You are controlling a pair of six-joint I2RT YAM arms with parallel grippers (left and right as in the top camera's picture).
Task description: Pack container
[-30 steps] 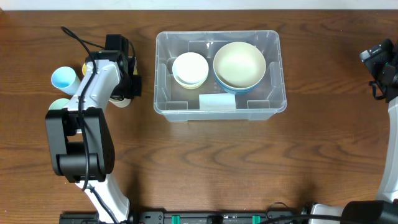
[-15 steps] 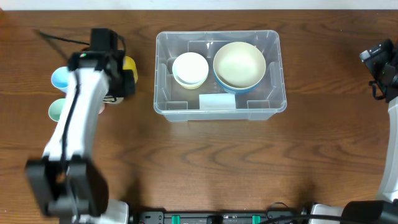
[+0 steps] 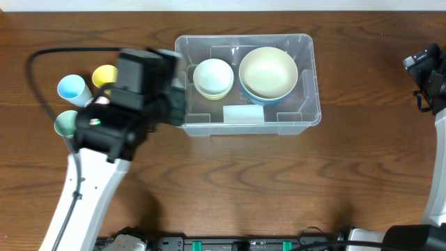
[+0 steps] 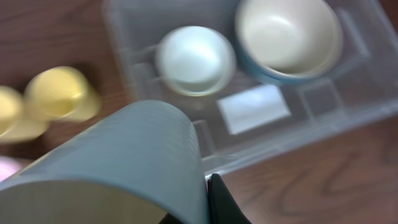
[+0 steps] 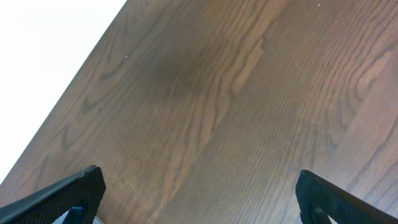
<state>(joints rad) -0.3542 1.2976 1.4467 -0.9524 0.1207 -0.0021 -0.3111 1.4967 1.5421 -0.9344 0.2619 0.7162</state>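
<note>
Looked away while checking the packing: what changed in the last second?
The left gripper, shut on a grey-blue cup, rose from the left of the table and swung right to the left wall of the container. The container, white bowl, cream bowl, blue cup, green cup and right arm stayed put.

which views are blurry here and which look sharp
Overhead: left arm smeared, container sharp. Left wrist: soft all over, the near cup least. Right wrist: table grain crisp, blown-out white beyond its edge, upper left.
</note>
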